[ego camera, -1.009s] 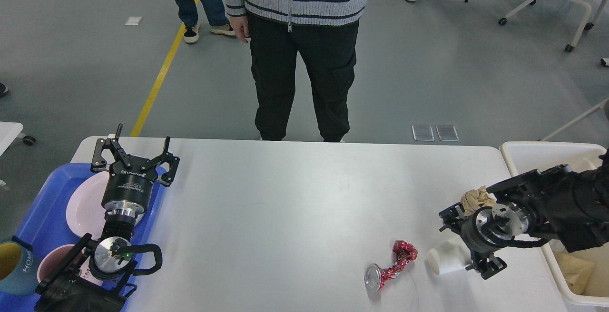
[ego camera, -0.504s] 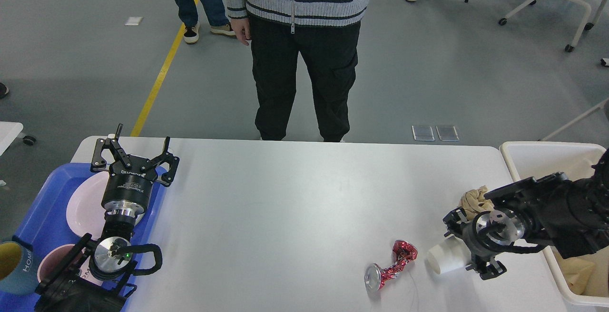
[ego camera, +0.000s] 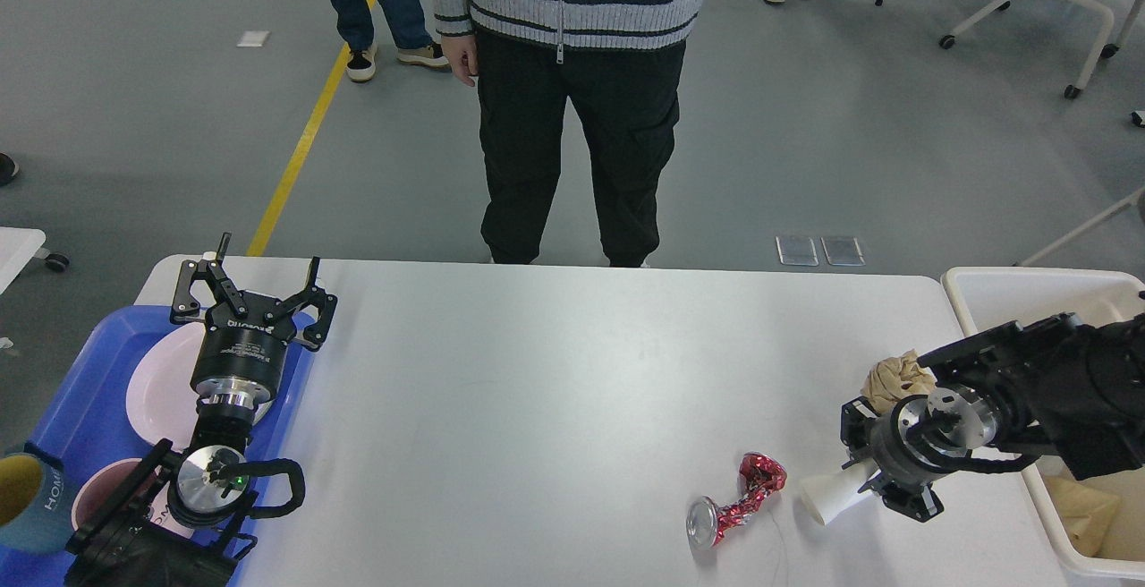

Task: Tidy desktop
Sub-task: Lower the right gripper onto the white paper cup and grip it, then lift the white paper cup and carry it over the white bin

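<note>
The white desktop [ego camera: 555,390] carries a crushed red can [ego camera: 735,502] at the front right. Just right of the can lies a white paper cup [ego camera: 825,497] on its side. My right gripper [ego camera: 863,480] is shut on the cup's far end, and the cup looks squeezed where the fingers meet it. A crumpled brown paper wad [ego camera: 894,377] lies behind that gripper. My left gripper [ego camera: 255,287] hangs open and holds nothing, above the far end of the blue tray [ego camera: 76,399].
The tray holds a pink plate [ego camera: 152,390], a pink bowl [ego camera: 89,497] and a blue and yellow mug [ego camera: 22,502]. A cream bin [ego camera: 1029,292] with brown paper inside stands off the right end. A person [ego camera: 572,122] stands at the far edge.
My right gripper has closed on the white cup, which now looks pinched and narrower. The right wrist shifted slightly right. The left arm has not moved.
</note>
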Motion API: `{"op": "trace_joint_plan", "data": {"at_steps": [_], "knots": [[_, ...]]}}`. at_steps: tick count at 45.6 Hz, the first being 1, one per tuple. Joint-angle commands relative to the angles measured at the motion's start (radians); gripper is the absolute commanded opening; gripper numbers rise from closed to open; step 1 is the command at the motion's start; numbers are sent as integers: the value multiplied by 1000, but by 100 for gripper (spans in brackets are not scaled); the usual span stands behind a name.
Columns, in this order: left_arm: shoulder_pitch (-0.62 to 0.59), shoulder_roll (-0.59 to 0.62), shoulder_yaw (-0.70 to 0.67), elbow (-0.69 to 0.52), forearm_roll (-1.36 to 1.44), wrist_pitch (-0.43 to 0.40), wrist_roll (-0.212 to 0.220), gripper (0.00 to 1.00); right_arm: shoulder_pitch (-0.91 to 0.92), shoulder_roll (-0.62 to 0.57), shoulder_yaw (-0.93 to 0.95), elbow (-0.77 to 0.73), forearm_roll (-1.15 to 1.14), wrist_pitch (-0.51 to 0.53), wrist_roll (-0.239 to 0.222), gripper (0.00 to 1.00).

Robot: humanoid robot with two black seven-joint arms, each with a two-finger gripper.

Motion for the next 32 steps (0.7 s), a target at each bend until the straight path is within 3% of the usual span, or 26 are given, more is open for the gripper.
{"op": "trace_joint_plan", "data": {"at_steps": [1, 10, 32], "knots": [[0, 0, 0, 0, 0, 0, 0, 96, 69, -26, -34, 71, -37, 0, 0, 0], [0, 0, 0, 0, 0, 0, 0, 96, 187, -54, -109, 192, -51, 51, 2, 0], [0, 0, 0, 0, 1, 0, 0, 96, 747, -66, -408, 368, -191, 472, 8, 0]]}}
